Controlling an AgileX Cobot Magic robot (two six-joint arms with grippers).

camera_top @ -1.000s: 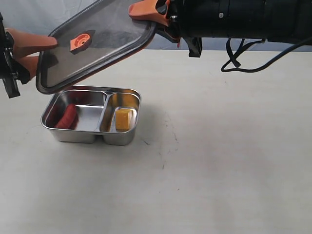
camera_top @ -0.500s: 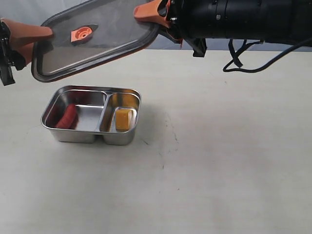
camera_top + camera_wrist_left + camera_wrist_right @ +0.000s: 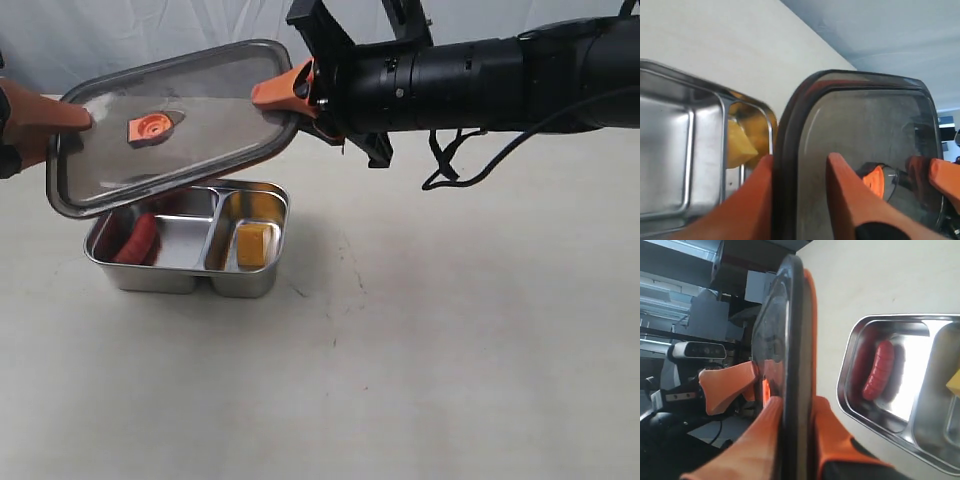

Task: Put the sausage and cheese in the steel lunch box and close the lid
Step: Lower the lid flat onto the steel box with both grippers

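Note:
The dark translucent lid with its orange valve hangs tilted well above the steel lunch box, left end low. My left gripper is shut on the lid's left edge and my right gripper on its right edge. The red sausage lies in the box's larger left compartment, the yellow cheese in the smaller right one. In the left wrist view the gripper straddles the lid's rim over the cheese. In the right wrist view the gripper pinches the lid beside the sausage.
The box stands on a pale tabletop. My right arm, black with a loose cable, reaches across the back of the table from the right. A pale backdrop stands behind the table.
The lid has come down and flattened, from steeply tilted high above the box to hanging lower, still well above it. Both grippers moved down with it, still holding its ends.

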